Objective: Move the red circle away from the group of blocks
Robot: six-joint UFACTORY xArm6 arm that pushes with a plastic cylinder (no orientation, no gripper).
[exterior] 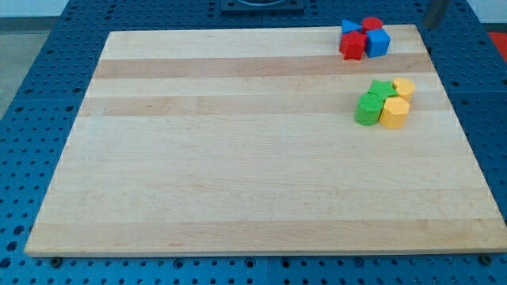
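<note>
The red circle (372,24) sits at the board's top right corner, at the back of a tight group. A blue triangle (348,28) is to its left, a red block (352,45) of unclear shape is in front, and a blue cube (379,42) is just below it. A blurred dark rod enters at the view's top right. My tip (429,26) is off the board's top right corner, well to the right of the red circle and touching no block.
A second cluster lies lower on the right: a green star (383,89), a green circle (367,110), a yellow block (404,87) and a yellow hexagon (394,113). The wooden board (238,158) rests on a blue perforated table (32,119).
</note>
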